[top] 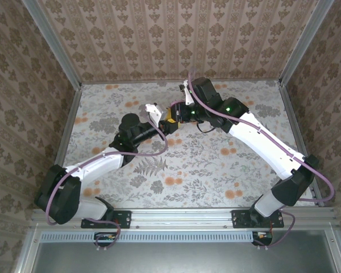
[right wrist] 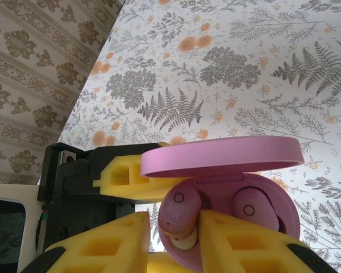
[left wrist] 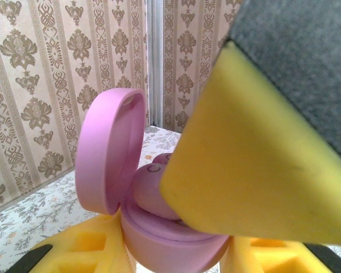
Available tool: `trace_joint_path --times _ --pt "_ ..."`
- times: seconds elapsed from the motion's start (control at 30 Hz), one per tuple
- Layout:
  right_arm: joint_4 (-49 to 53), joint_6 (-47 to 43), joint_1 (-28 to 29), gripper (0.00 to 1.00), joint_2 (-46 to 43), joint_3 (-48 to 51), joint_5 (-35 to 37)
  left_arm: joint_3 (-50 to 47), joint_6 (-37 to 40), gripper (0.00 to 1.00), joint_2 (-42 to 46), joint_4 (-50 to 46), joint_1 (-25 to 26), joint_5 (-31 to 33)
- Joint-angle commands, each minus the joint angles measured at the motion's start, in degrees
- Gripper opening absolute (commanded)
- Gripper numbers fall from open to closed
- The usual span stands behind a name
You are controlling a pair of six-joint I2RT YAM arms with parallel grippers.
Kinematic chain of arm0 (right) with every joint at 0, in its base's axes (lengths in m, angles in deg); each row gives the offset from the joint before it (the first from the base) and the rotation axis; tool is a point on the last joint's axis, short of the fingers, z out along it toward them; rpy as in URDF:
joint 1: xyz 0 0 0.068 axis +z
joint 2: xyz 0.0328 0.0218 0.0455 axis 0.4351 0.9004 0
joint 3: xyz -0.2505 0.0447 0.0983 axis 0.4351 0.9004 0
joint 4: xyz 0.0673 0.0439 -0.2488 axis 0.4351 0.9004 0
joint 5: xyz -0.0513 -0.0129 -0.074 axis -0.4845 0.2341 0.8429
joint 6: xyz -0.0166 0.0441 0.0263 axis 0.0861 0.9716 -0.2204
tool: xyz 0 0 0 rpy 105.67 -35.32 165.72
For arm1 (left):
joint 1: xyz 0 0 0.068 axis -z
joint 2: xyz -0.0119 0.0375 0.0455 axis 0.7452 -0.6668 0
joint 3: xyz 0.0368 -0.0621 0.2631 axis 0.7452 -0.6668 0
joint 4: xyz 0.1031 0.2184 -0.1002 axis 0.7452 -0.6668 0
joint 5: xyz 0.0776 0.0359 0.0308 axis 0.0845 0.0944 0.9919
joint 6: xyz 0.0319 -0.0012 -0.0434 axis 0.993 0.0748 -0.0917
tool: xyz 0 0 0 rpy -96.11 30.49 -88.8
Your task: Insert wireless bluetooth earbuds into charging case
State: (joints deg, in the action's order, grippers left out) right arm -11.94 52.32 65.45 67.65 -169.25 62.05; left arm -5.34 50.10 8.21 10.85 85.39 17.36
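Note:
The pink charging case [right wrist: 221, 154] is held above the table with its lid [left wrist: 105, 153] swung open, and my left gripper [left wrist: 176, 256] is shut on its base [left wrist: 170, 244]. One pinkish-purple earbud [right wrist: 253, 207] sits in its socket. The other earbud [right wrist: 179, 213] stands tilted, part way into the second socket, its pale tip showing. My right gripper [right wrist: 175, 223] straddles this earbud. One yellow finger [right wrist: 238, 239] touches it, while the other finger [right wrist: 113, 242] stands a little off it, so the jaws are slightly open. In the top view both grippers [top: 169, 116] meet over the table's middle.
The floral table [top: 187, 165] lies below, with wallpapered walls [top: 176, 40] and metal corner posts [top: 57, 45] around it. The right gripper's finger [left wrist: 256, 159] looms close over the case in the left wrist view. The left gripper's black body [right wrist: 68, 187] sits beside the case.

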Motion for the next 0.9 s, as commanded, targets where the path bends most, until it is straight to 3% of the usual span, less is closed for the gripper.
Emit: trace_joint_path --times 0.0,0.63,0.87 --pt "3.39 -0.32 0.24 0.32 -1.43 -1.7 1.92 0.0 0.15 0.35 2.0 3.19 0.14 0.97" --pt "1.24 0.31 0.15 0.32 -5.09 -0.58 1.84 -0.14 0.05 0.35 2.2 3.05 0.14 1.12" --pt "-0.06 0.57 -0.37 0.21 -4.59 -0.1 1.11 -0.19 0.21 0.35 2.55 2.45 0.12 0.19"
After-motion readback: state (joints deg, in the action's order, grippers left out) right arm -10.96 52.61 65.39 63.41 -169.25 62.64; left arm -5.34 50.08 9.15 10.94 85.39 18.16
